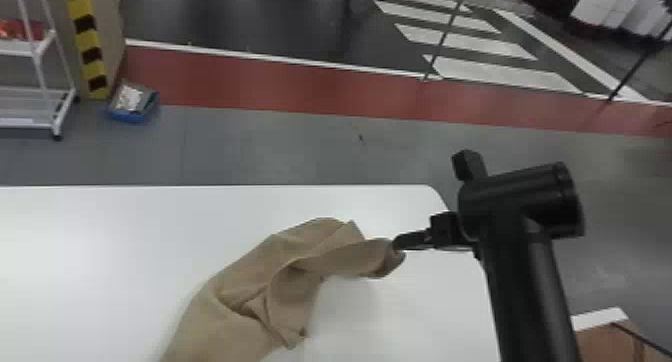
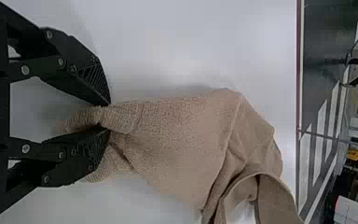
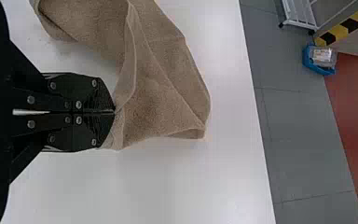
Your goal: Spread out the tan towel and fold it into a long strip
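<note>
My right gripper is at the right end of the tan towel, over the right part of the white table. In the right wrist view, the right gripper is shut on an edge of the towel, whose cloth bends away in loose folds. The left wrist view has my left gripper pinching a bunched end of the towel between its two fingers. The towel stretches in a crumpled curve, with a twisted fold along its middle.
The white table extends to the left, and its rounded far right corner lies beyond the right gripper. On the floor past the table are a blue bin and a white rack. A brown box stands at the lower right.
</note>
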`<state>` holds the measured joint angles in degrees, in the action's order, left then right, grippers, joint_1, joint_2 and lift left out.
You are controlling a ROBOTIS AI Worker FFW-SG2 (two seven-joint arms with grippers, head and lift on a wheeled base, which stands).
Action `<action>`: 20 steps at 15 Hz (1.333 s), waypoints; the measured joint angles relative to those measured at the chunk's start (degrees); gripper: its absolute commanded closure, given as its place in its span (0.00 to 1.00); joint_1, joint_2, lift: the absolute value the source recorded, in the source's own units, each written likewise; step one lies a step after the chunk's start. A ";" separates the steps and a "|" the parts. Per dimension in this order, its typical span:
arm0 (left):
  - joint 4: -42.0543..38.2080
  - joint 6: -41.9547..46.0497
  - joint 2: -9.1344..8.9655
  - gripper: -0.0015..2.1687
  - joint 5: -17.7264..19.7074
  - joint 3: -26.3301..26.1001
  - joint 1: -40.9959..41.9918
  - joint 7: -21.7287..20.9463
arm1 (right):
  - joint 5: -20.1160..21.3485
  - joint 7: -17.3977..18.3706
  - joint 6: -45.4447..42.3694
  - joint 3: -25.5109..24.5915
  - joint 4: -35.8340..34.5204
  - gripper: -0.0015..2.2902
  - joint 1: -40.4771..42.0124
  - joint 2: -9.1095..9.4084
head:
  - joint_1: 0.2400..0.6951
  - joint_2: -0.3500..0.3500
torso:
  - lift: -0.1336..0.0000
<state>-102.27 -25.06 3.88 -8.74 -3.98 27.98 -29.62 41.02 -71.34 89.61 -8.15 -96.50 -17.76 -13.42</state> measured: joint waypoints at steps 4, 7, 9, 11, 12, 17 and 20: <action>-13.02 -4.58 0.25 0.99 1.45 4.51 3.96 -4.19 | -1.41 -0.09 0.00 -2.35 -0.33 0.78 1.13 -1.23 | 1.00 0.07 | 1.00; -18.50 -9.80 0.20 0.99 3.19 6.10 3.52 -5.31 | -2.33 -0.12 0.00 -3.81 -0.71 0.78 1.65 -1.92 | 1.00 0.06 | 1.00; -21.11 -13.76 -0.02 0.99 3.35 6.39 2.20 -5.40 | -2.67 -0.12 0.00 -4.91 -0.86 0.78 1.72 -2.03 | 1.00 0.06 | 1.00; -25.66 -20.84 -0.11 0.99 3.45 7.20 0.57 -6.24 | -3.14 -0.15 0.00 -6.07 -0.94 0.78 1.58 -2.05 | 1.00 0.06 | 1.00; -28.14 -24.41 -0.20 0.99 3.68 8.15 -0.14 -6.48 | -3.77 -0.19 0.00 -6.96 -1.03 0.78 1.47 -2.07 | 1.00 0.08 | 1.00; -38.90 -40.12 -0.21 0.99 5.60 14.81 -3.55 -7.70 | -9.01 -0.09 0.00 -13.21 -3.10 0.78 1.03 -3.00 | 1.00 0.13 | 1.00; -38.81 -49.32 -0.27 0.98 3.89 13.11 -10.66 -6.96 | -12.39 3.57 0.00 -15.61 -3.41 0.78 0.10 -2.79 | 1.00 0.12 | 1.00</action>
<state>-141.08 -74.39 3.61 -4.85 9.13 17.31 -36.58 28.63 -67.77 89.61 -23.76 -99.91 -17.66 -16.21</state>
